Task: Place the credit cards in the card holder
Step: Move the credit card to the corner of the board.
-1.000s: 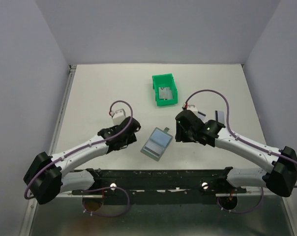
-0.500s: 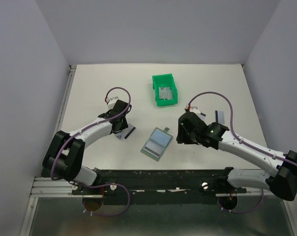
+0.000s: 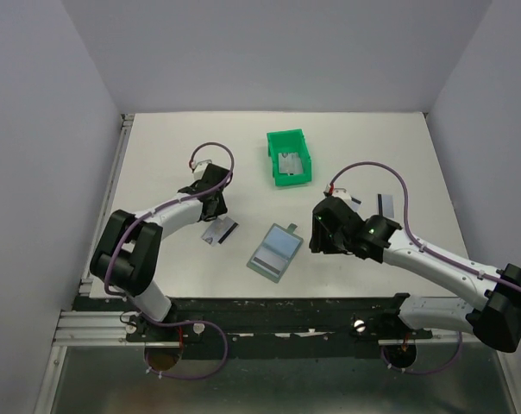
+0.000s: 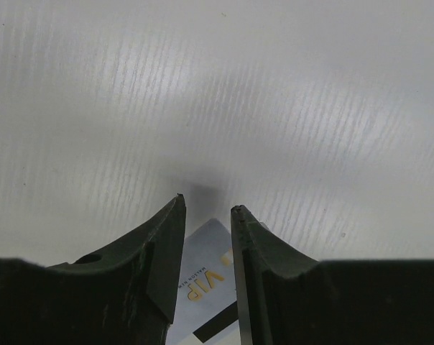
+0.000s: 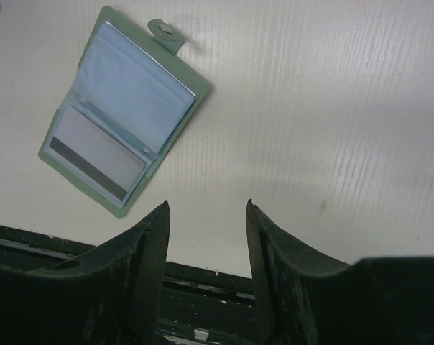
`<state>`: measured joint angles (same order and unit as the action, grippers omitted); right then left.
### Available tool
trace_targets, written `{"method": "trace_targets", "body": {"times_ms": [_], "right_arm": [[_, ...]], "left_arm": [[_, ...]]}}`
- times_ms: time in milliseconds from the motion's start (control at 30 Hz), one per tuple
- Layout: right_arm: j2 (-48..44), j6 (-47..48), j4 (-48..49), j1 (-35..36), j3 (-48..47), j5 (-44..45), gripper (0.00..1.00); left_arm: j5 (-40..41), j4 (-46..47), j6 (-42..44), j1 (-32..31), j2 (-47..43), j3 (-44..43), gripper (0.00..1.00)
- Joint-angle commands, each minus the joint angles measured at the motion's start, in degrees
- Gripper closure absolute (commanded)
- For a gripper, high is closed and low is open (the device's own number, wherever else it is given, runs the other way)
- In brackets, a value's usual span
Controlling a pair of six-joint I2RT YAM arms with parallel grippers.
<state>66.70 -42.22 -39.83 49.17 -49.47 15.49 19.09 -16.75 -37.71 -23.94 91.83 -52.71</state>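
The card holder [image 3: 273, 252] lies open on the table; in the right wrist view [image 5: 123, 108] its lower pale pocket holds a silvery card [image 5: 95, 154]. A loose credit card [image 3: 219, 231] lies flat left of the holder. My left gripper [image 3: 214, 211] hovers just above and behind it, jaws a narrow gap apart, and the card [image 4: 202, 280] shows between the fingers, ungripped. Another card [image 3: 288, 162] lies in the green bin [image 3: 278, 140], and one more [image 3: 384, 202] lies at the right. My right gripper [image 3: 321, 235] is open and empty beside the holder's right edge [image 5: 206, 205].
The green bin stands at the middle back. The black rail [image 3: 278, 306] runs along the near table edge, just past my right fingertips [image 5: 159, 215]. Grey walls close in the table at the left, right and back.
My left gripper moved left away from the holder and came down close to the loose card on the table. My right gripper barely moved.
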Motion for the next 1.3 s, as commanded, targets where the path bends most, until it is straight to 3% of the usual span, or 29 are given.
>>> {"method": "trace_targets", "body": {"times_ms": [0, 400, 800, 1267], "right_arm": [[-1.13, -0.23, 0.9, 0.14, 0.43, -0.89, 0.45], [-1.48, 0.2, 0.99, 0.14, -0.36, -1.42, 0.45], [-1.92, 0.38, 2.04, 0.14, -0.1, -2.56, 0.45], [-4.03, -0.23, 2.83, 0.14, 0.69, -3.27, 0.45]], "left_arm": [[-2.39, -1.26, 0.27, 0.48, 2.64, -0.99, 0.56], [-4.24, -4.69, -1.66, 0.04, 4.85, -0.82, 0.64], [-3.36, -7.95, -3.33, -4.97, 3.88, 2.78, 0.7], [-1.78, -13.04, -13.34, -13.32, -5.25, 11.83, 0.7]]}}
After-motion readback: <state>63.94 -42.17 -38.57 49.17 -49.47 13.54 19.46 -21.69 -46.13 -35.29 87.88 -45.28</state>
